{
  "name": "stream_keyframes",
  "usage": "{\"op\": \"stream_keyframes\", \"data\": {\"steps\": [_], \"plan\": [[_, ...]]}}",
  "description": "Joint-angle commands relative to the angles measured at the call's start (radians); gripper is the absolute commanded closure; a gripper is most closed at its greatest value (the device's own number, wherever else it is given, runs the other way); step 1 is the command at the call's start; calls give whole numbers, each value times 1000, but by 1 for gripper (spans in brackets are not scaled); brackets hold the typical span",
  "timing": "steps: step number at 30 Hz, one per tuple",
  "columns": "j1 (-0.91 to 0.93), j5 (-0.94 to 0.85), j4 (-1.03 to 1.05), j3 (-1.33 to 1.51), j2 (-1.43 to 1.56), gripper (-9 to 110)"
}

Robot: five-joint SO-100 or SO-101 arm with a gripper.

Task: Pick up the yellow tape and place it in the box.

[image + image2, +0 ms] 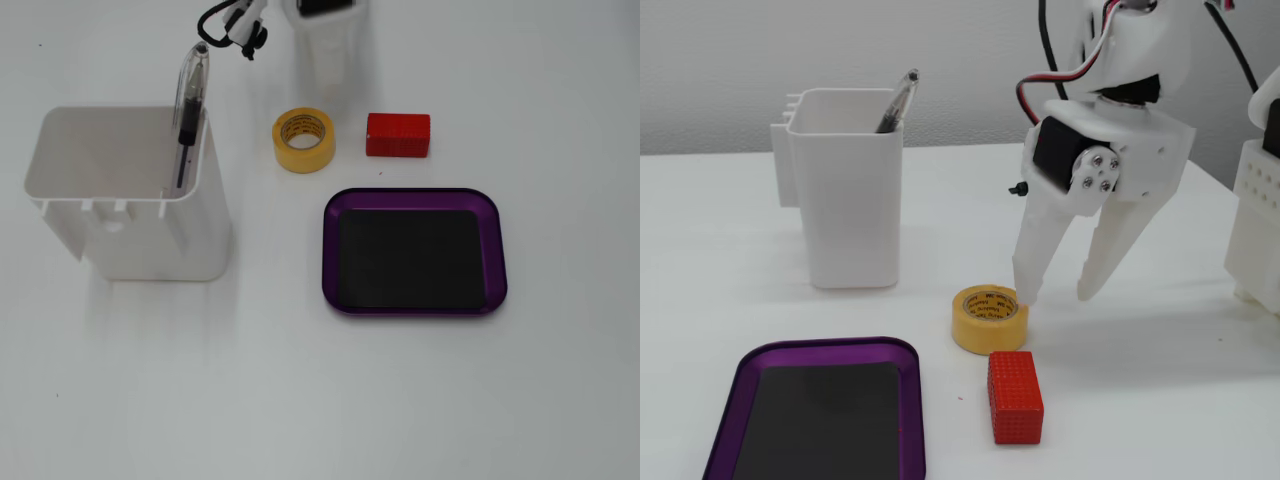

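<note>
The yellow tape [989, 318] lies flat on the white table, its tan core facing up; it also shows in a fixed view from above [304, 140]. My gripper [1056, 293] is open and empty, with its fingers pointing down just behind and to the right of the tape. One fingertip [1025, 293] is by the tape's far rim; I cannot tell if it touches. The box, a purple tray [820, 346] with a black bottom, lies empty at the front left, and from above [415, 196] it is below and right of the tape. The arm [325, 8] enters at the top edge.
A red block [1015, 397] lies close beside the tape, also seen from above [398, 135]. A tall white container [845, 200] holding a pen [897, 100] stands to the left, also seen from above [130, 230]. The arm's base [1255, 230] is at the right edge.
</note>
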Motion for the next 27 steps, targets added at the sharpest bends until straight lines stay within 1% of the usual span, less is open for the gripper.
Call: {"op": "stream_keyframes", "data": {"steps": [1,6,16,27], "plan": [[11,8,-64,-41,-55,87],[14,6,-118,-41,-107,87],[12,6,-110,-41,-104,87],[129,-35,-107,-41,-103,87]]}}
